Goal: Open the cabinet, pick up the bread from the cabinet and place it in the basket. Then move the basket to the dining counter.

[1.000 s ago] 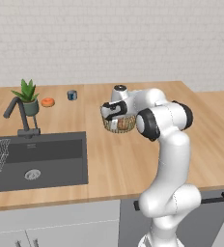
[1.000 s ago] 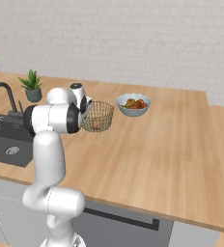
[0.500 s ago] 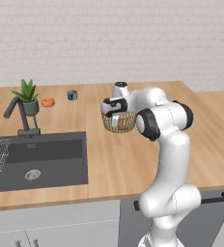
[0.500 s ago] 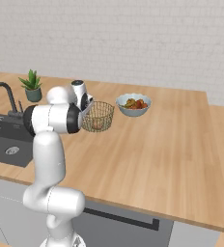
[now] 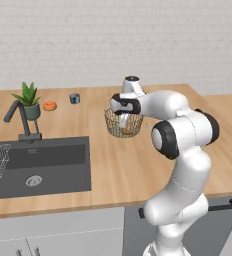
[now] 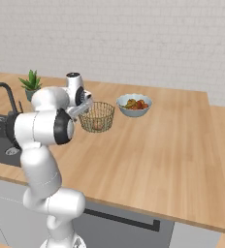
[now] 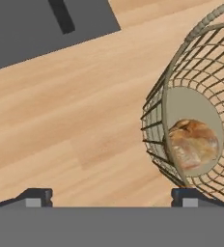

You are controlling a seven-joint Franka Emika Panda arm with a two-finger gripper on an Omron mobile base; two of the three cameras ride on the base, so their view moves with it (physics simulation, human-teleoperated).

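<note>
One basket (image 5: 123, 123) upright on dining counter (image 6: 172, 145), mouth up, bread (image 7: 193, 144) inside, pincer (image 7: 114, 198) spread wide beside rim.

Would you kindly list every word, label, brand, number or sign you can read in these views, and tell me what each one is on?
None: no readable text shows in any view.
The basket, the bread inside it, the bowl of fruit, the potted plant and the dining counter carry no lettering.
The small dark cup is too small to tell.
</note>
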